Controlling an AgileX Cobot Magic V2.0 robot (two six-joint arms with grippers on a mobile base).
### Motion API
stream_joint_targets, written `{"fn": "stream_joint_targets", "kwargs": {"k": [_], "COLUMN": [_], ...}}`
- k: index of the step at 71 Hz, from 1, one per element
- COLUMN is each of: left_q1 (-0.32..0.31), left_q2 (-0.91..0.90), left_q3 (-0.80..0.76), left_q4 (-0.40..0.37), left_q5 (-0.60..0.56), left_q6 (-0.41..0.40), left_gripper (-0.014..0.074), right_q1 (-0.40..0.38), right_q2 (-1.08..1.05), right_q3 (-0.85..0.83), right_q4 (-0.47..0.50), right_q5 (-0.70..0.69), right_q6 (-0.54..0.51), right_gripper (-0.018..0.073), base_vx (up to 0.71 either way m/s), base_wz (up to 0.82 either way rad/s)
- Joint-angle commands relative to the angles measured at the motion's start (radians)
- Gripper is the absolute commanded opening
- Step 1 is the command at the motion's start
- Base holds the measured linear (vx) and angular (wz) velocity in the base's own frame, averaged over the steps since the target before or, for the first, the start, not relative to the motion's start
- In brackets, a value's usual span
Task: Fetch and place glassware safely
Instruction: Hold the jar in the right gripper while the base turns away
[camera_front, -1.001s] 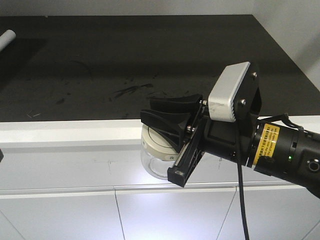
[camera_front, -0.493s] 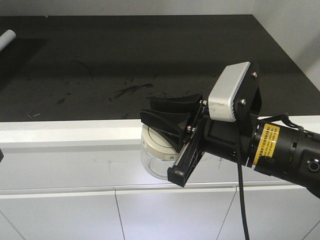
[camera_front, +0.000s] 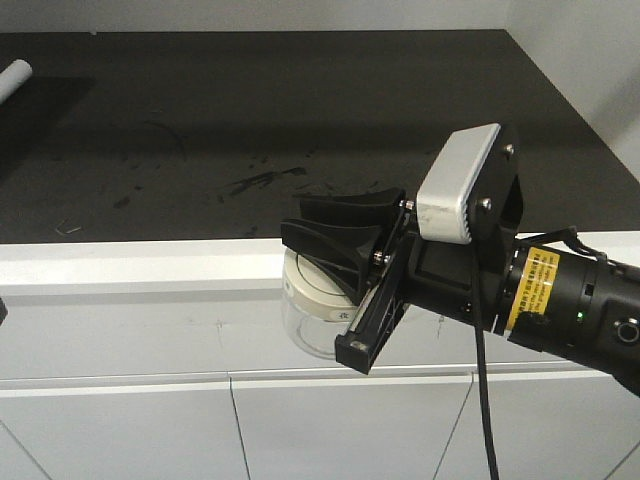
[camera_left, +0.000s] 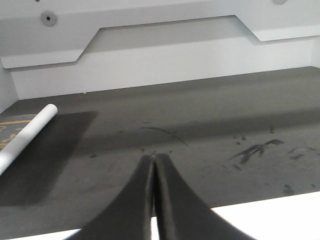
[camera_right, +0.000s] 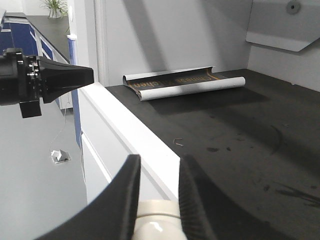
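Observation:
The glassware (camera_front: 303, 322) is a squat clear jar with a cream-white lid, hanging in the air just in front of the white front ledge (camera_front: 130, 262) of the bench. My right gripper (camera_front: 292, 221) reaches in from the right and is shut on the lid's central knob (camera_right: 158, 219), which sits between the two black fingers (camera_right: 131, 176). In the right wrist view only the knob and the lid's top show. My left gripper (camera_left: 153, 158) is shut with nothing in it, its tips pressed together above the dark bench top (camera_left: 210, 115).
A white cylindrical tube (camera_left: 28, 134) lies at the far left of the dark bench top, and in the right wrist view it shows as a rolled sheet (camera_right: 185, 83) by the back wall. White cabinet fronts (camera_front: 340, 425) run below the ledge. The left arm (camera_right: 45, 80) shows left of the ledge.

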Motion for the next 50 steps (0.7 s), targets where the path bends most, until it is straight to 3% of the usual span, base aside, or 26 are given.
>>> {"fn": "stream_joint_targets", "kwargs": {"k": [1, 26, 50], "left_q1": [-0.006, -0.006, -0.006], "left_q2": [-0.003, -0.001, -0.001], "left_q3": [-0.027, -0.027, -0.027], "left_q4": [-0.007, -0.007, -0.007], "left_q5": [-0.071, -0.070, -0.071], "left_q6": [-0.007, -0.007, -0.007], "left_gripper": [-0.0007, -0.0007, -0.0007], "right_q1": [0.000, 0.000, 0.000], "right_q2": [-0.030, -0.030, -0.030], "right_q3": [-0.030, -0.030, -0.030], "right_q4": [0.040, 0.040, 0.040], "right_q5": [-0.060, -0.060, -0.060], "right_q6": [-0.003, -0.003, -0.003], "right_gripper": [0.0000, 0.0000, 0.0000], "base_vx": [0.00, -0.02, -0.11], "base_wz": [0.00, 0.08, 0.44]}}
